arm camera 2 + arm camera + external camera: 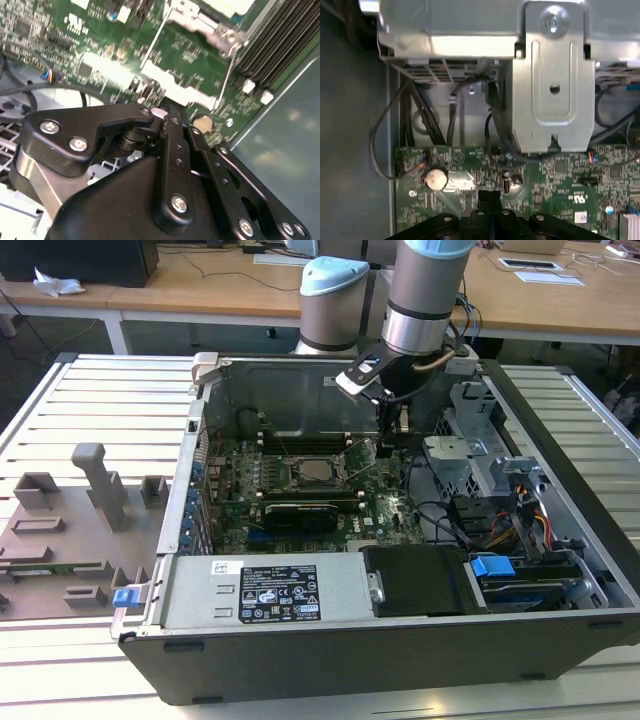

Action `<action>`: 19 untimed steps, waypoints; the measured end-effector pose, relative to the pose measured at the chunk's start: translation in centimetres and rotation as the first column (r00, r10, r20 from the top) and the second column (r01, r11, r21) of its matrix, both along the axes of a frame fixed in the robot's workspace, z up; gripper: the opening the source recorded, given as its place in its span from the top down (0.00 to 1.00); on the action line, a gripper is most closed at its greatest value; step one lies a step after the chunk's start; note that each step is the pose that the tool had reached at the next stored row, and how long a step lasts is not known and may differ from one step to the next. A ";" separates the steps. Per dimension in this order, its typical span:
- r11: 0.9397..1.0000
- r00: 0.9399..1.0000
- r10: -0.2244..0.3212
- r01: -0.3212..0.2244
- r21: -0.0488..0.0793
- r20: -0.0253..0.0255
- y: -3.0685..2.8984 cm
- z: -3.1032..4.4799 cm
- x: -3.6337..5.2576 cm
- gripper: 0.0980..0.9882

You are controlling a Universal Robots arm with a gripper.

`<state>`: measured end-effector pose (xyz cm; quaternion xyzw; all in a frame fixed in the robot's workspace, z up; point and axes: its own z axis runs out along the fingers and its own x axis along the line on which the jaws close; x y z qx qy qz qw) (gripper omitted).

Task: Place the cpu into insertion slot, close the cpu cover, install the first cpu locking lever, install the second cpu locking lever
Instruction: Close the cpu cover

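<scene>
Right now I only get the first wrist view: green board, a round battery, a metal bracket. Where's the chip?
Observer: In the exterior view the cpu sits in the middle of the board, to the exterior view's left of the gripper.
Operator: Is the cover down on it?
Observer: It doesn't look so. In the second wrist view the cover seems to stand open beside the cpu.
Operator: And the levers?
Observer: Two thin wire levers run along the cover's sides. I cannot tell whether they are latched.
</scene>
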<state>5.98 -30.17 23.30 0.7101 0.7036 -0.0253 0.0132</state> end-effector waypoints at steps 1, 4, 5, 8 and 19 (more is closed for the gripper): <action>1.000 1.000 0.000 0.000 0.000 0.000 0.00 0.00 -0.25 0.99; 1.000 1.000 0.000 0.000 0.000 0.000 0.00 0.00 -1.28 0.99; 1.000 1.000 0.000 0.000 0.000 0.000 0.00 0.00 -1.43 0.99; 1.000 1.000 0.000 0.000 0.000 0.000 0.00 0.00 -2.01 0.99; 1.000 1.000 0.000 0.000 0.000 0.000 0.00 -0.01 -3.81 0.99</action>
